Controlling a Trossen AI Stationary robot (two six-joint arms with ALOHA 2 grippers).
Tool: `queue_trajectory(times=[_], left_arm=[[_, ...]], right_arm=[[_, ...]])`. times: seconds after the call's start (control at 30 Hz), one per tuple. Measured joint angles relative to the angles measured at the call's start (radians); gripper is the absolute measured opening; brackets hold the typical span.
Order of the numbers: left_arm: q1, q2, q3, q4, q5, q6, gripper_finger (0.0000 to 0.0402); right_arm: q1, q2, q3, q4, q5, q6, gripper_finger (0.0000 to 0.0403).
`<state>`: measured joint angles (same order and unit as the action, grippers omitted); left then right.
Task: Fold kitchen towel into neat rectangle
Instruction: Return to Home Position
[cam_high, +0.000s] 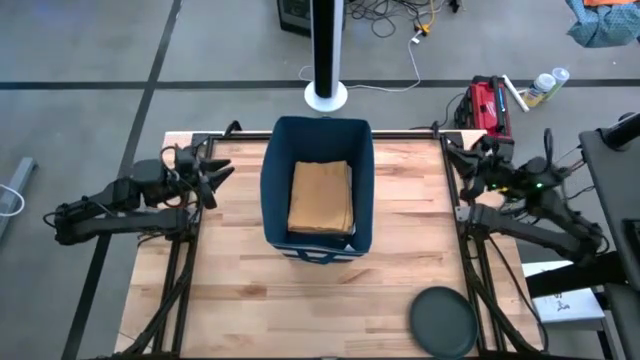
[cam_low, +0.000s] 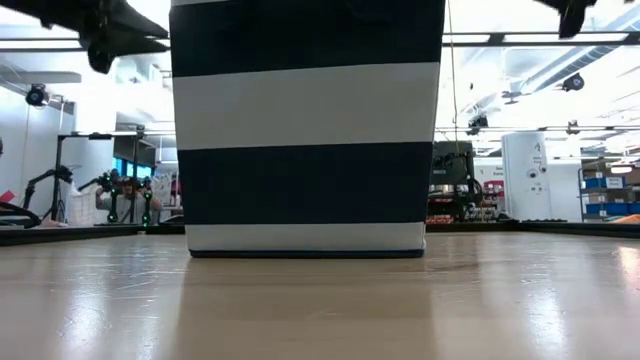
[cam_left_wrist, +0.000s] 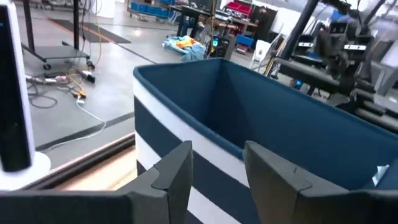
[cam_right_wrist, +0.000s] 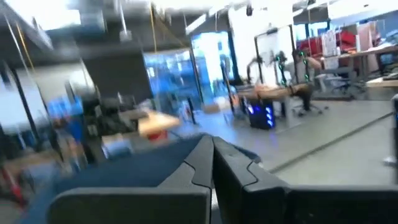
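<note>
A tan kitchen towel lies folded into a flat rectangle on the bottom of a dark blue bin with white stripes, which stands on the wooden table at the far middle. In the low view the bin's wall hides the towel. My left gripper hangs at the table's left edge, level and pointing at the bin, open with nothing between its fingers. At the table's right edge my right gripper is held off the table, shut and empty.
A dark round disc lies at the table's near right. Beyond the far edge stand a pole on a white base and a red case. Bare wood spreads in front of the bin.
</note>
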<state>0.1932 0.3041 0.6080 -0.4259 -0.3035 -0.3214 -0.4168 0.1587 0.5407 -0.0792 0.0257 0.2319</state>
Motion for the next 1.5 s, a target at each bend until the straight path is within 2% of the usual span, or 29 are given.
queue_trajectory(times=[0.13, 0.23, 0.33, 0.43, 0.53, 0.67, 0.73, 0.87, 0.97, 1.13, 1.23, 1.4, 1.5], left_arm=[[0.000, -0.035, -0.073, 0.027, 0.000, 0.016, 0.0143], [0.000, -0.054, -0.136, 0.039, 0.013, 0.023, 0.0147], [0.000, -0.068, -0.186, 0.037, 0.078, -0.017, 0.0152], [0.000, -0.073, -0.219, 0.053, 0.087, -0.113, 0.0153], [0.000, -0.078, -0.246, 0.101, 0.108, -0.071, 0.0149], [-0.001, -0.094, -0.284, 0.226, 0.221, 0.043, 0.0141], [0.000, -0.106, -0.308, 0.266, 0.254, 0.025, 0.0137], [0.000, -0.128, -0.355, 0.269, 0.266, -0.034, 0.0129], [-0.001, -0.147, -0.385, 0.275, 0.315, -0.039, 0.0125], [-0.006, -0.186, -0.418, 0.314, 0.379, -0.047, 0.0120], [-0.009, -0.223, -0.464, 0.386, 0.382, -0.045, 0.0119], [-0.012, -0.278, -0.598, 0.622, 0.428, -0.074, 0.0124], [-0.011, -0.290, -0.586, 0.550, 0.422, -0.086, 0.0128]], right_arm=[[0.000, -0.004, -0.174, 0.368, -0.002, -0.027, 0.0000], [0.000, 0.002, -0.277, 0.494, -0.001, -0.052, 0.0000], [0.000, 0.002, -0.354, 0.501, -0.001, 0.020, 0.0000], [0.000, 0.011, -0.425, 0.498, -0.008, 0.195, 0.0000], [0.000, 0.018, -0.489, 0.516, -0.019, 0.350, 0.0000], [0.002, 0.021, -0.526, 0.474, -0.087, 0.348, 0.0000], [0.006, 0.037, -0.526, 0.464, -0.084, 0.320, 0.0000], [0.006, 0.077, -0.527, 0.412, -0.045, 0.439, 0.0000], [0.031, 0.095, -0.527, 0.488, -0.111, 0.394, 0.0000], [0.142, 0.117, -0.528, 0.681, -0.115, 0.194, 0.0000], [0.218, 0.128, -0.528, 0.657, -0.074, 0.161, 0.0000], [0.299, 0.177, -0.528, 0.631, -0.035, 0.072, 0.0000], [0.318, 0.177, -0.521, 0.633, -0.024, 0.072, 0.0000]])
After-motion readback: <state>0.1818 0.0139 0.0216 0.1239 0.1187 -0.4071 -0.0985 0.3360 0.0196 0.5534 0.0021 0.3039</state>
